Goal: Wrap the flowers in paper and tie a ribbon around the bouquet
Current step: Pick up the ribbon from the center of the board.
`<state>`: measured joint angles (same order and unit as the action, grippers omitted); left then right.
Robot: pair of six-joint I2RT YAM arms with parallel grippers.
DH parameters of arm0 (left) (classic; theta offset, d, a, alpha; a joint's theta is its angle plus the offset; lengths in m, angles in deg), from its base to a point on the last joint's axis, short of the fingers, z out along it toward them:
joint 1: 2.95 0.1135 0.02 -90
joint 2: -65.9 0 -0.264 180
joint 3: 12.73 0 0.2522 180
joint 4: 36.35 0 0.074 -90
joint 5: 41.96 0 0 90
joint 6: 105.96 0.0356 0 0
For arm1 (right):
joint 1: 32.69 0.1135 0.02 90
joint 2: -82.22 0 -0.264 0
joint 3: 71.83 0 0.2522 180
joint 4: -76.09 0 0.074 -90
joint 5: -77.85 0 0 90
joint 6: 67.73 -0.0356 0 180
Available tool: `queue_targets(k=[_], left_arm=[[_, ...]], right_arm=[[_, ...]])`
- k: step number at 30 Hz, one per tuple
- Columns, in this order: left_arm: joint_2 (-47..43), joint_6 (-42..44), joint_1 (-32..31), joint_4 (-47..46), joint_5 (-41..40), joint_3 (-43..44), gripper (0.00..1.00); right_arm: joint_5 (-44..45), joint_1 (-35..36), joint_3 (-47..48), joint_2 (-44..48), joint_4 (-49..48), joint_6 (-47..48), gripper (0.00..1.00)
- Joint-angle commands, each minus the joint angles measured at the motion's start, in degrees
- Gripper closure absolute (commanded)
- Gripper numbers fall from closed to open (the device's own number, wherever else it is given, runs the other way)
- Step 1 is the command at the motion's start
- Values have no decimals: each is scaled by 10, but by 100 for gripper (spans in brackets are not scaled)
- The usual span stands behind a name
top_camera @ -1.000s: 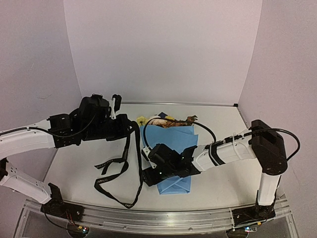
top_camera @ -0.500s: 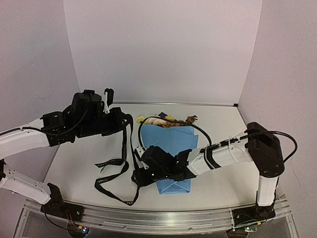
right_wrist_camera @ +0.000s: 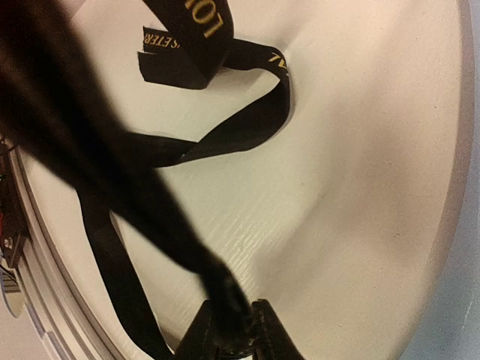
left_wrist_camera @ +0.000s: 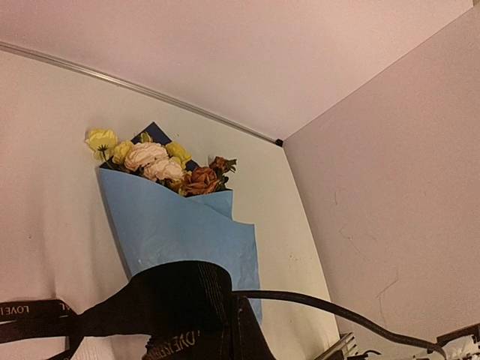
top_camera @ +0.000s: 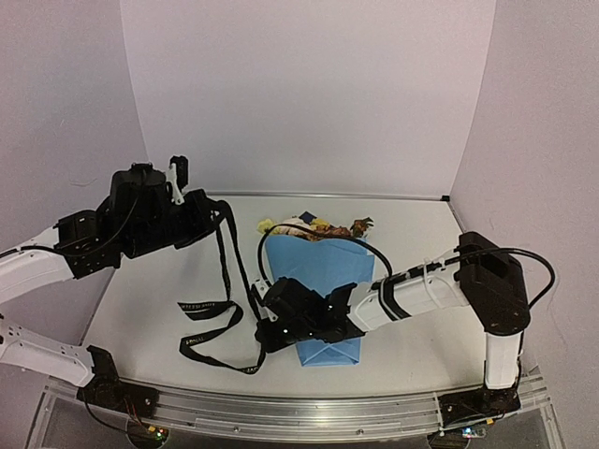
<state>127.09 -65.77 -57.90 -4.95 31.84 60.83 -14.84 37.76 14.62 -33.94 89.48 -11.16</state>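
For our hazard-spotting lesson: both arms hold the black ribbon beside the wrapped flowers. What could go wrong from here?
1. The ribbon stretches from the left pincer to the right pincer; more pull may slip it free.
2. The right pincer sits at the lower edge of the paper; pulling sideways could shift or open it.
3. Loose ribbon loops on the table could snag.

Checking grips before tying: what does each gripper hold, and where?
Both pinch the ribbon: left gripper a raised stretch, right gripper a lower stretch.
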Motion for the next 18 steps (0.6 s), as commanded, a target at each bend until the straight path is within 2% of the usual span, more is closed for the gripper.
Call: queue_targets(k=[1, 4, 7, 12, 14, 18], left_arm=[[-21, 25, 5, -6, -29, -2, 100], [-23, 71, 5, -20, -16, 8, 100], [-12, 129, 4, -46, 26, 29, 100], [75, 197, 1, -85, 109, 116, 100], [125, 213, -3, -108, 139, 150, 100], [210, 215, -7, -147, 187, 202, 100]], right_arm=[[8, -28, -26, 85, 81, 22, 100], [27, -53, -52, 171, 187, 54, 100], [76, -86, -54, 282, 339, 116, 100], [178, -139, -24, 438, 535, 252, 100], [233, -158, -5, 488, 591, 313, 100], [341, -187, 34, 569, 624, 440, 100]])
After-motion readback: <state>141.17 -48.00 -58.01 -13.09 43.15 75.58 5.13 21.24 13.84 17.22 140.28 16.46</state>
